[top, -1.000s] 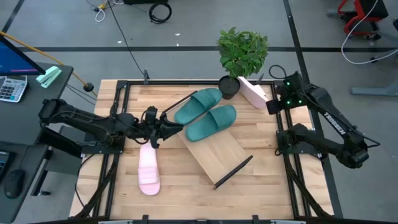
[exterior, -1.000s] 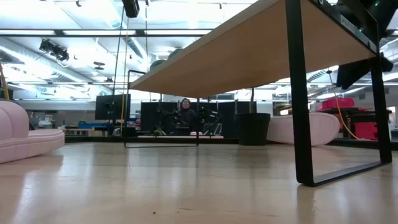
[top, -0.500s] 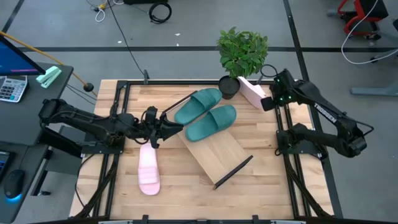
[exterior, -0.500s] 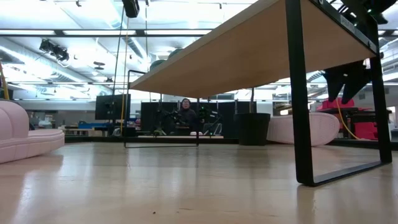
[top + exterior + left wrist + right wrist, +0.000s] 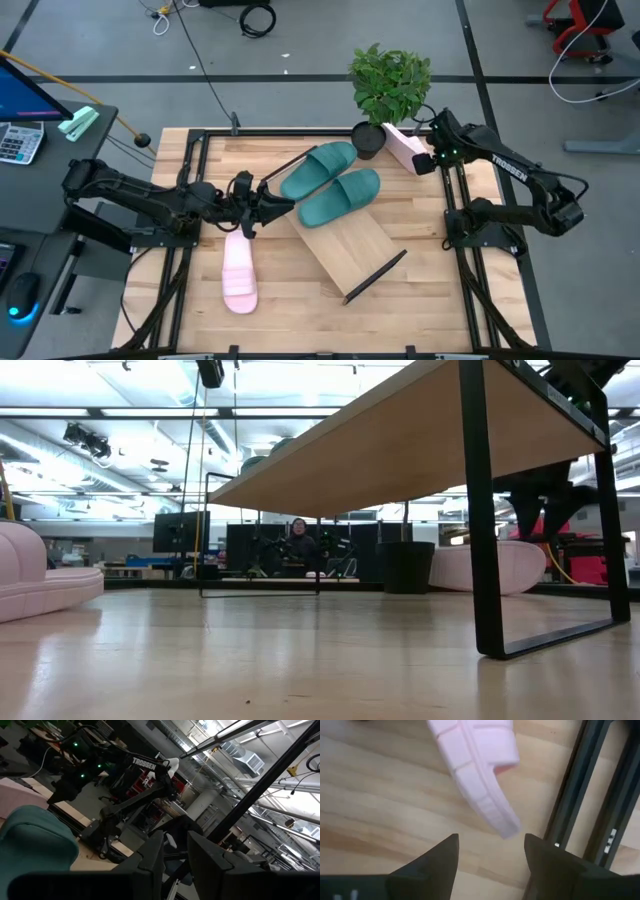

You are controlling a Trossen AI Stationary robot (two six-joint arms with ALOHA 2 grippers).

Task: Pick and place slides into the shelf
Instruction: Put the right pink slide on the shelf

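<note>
A: Where do the slides stand?

B: The two teal slides (image 5: 332,183) already lie on the shelf (image 5: 345,245), which sits askew on the desk (image 5: 420,270). One pink slide (image 5: 239,268) lies flat on the desk below the left hand (image 5: 262,205). The other pink slide (image 5: 404,148) is propped on its edge at the far right corner, just beside the plant pot (image 5: 368,140).

A: And the hands?

B: The right hand (image 5: 490,852) hovers just over that tilted pink slide (image 5: 477,767) with its fingers spread, nothing between them. The left hand (image 5: 175,852) reaches toward the teal pair; its fingers stand close together, and I cannot tell whether they pinch anything.

A: How would that slide handle?

B: Foam, so probably light and springy (it gives under a squeeze). I'd take the wide strap or the sole's edge; the smooth side could slip. Mind the pot beside it.
</note>
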